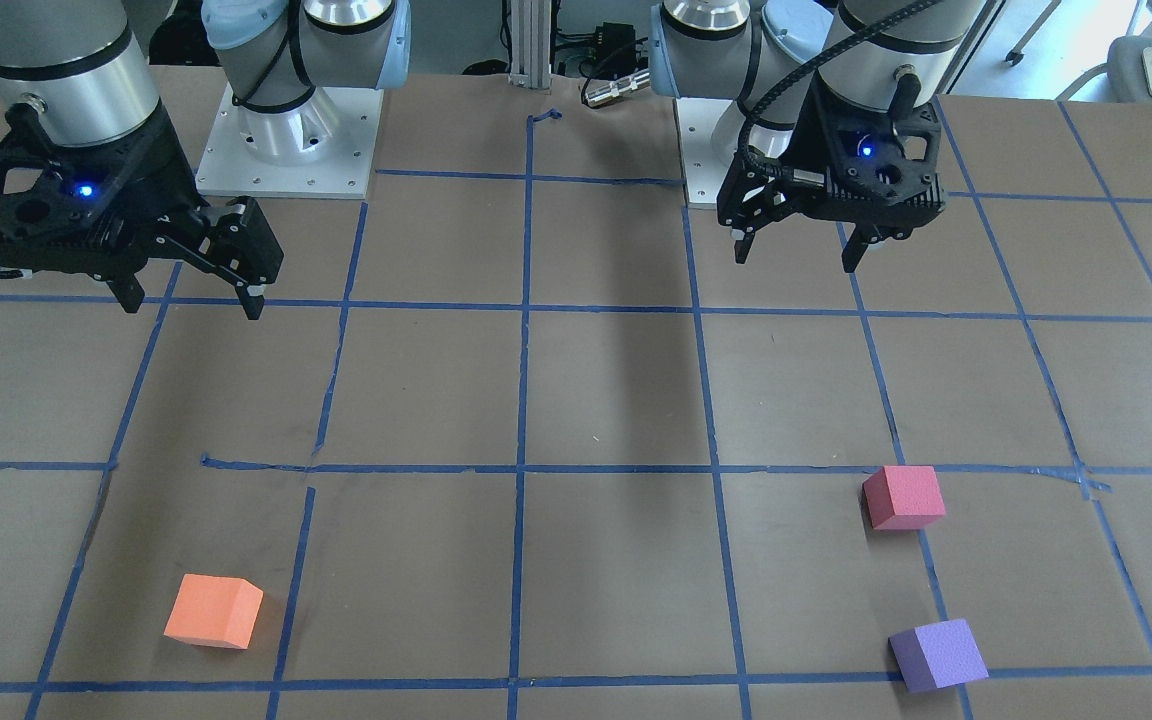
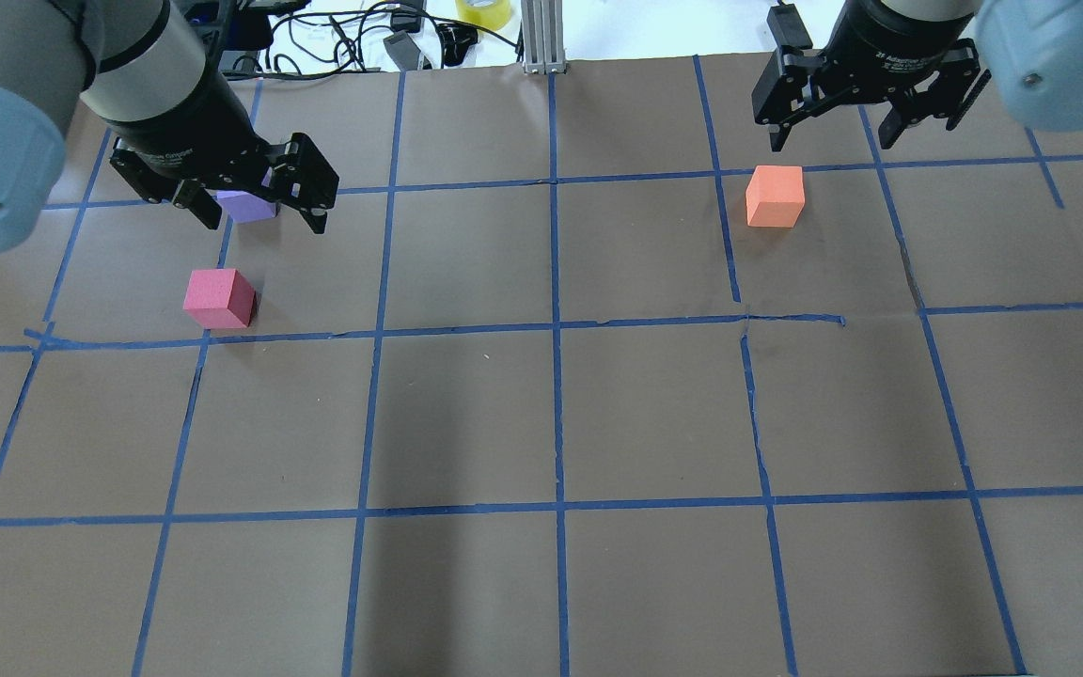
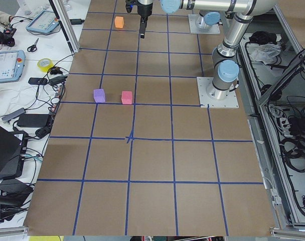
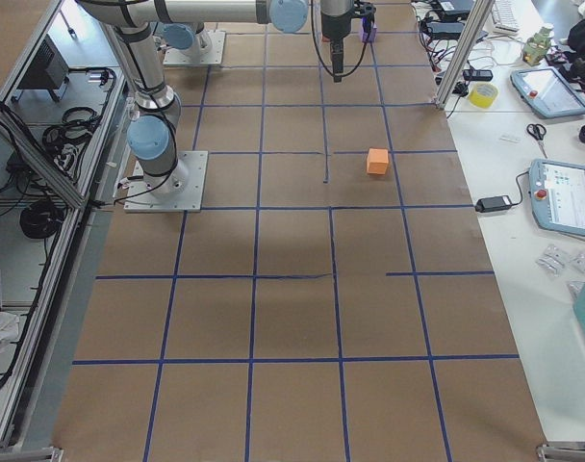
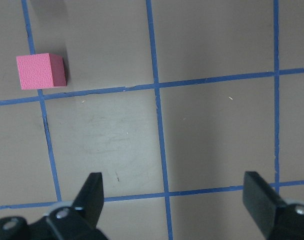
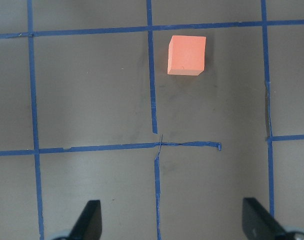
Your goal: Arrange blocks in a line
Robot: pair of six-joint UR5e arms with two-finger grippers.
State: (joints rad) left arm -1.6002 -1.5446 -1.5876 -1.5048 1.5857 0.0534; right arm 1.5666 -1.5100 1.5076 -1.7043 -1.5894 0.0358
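You have the pinkish-red block (image 1: 903, 497) flat on the brown table (image 1: 596, 560), its edge over a blue tape line (image 1: 616, 468). The purple block (image 1: 938, 655) sits near it on the side away from the robot, not touching. The orange block (image 1: 213, 611) lies well apart from the pinkish-red block, toward the robot's right. The left gripper (image 1: 796, 258) hangs above the table on the robot's side of the pinkish-red block, jaws wide, nothing held. The right gripper (image 1: 193, 300), far off to that block's right, is likewise spread wide and empty.
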